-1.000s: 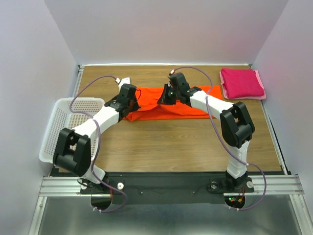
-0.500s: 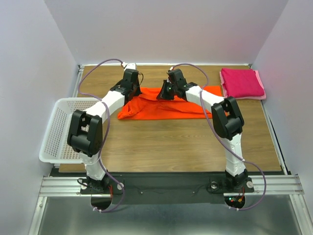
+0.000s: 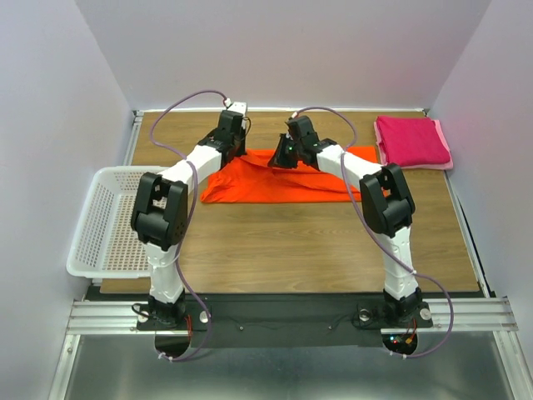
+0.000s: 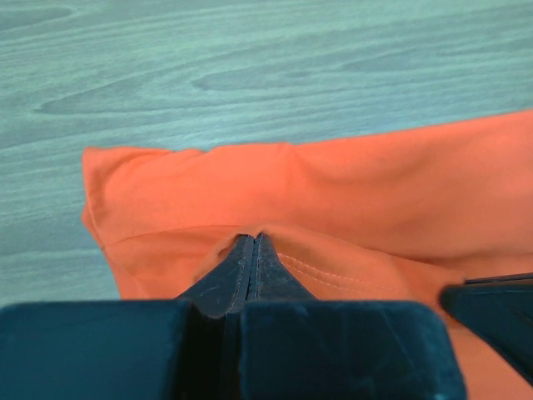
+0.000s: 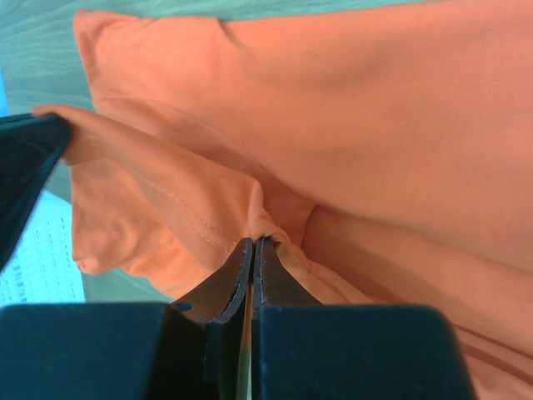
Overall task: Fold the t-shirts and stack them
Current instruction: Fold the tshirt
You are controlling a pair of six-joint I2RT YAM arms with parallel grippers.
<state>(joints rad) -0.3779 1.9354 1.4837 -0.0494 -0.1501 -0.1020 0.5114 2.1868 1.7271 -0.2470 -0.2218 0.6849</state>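
- We see the bright orange soft cloth t-shirt (image 3: 287, 185) lying partly folded across the far middle of the brown wood-grain table (image 3: 291, 242); its upper layer is lifted off the surface at two points.
- The left gripper (image 3: 236, 152) is pressed closed on a raised fold of that shirt (image 4: 375, 192) near its left end; in the left wrist view its black fingers (image 4: 241, 271) meet with no gap and the cloth peaks at their tips.
- The right gripper (image 3: 281, 158) is likewise pinched tight on the orange cloth (image 5: 400, 108), just beside the left one; a stitched hem runs into its closed tips (image 5: 252, 243).
- The magenta-pink folded cloth t-shirt with a paler pink edge (image 3: 410, 142) rests flat at the far right corner, well apart from the orange one.
- The white plastic lattice basket (image 3: 87, 225) sits at the table's left edge, near the left arm.
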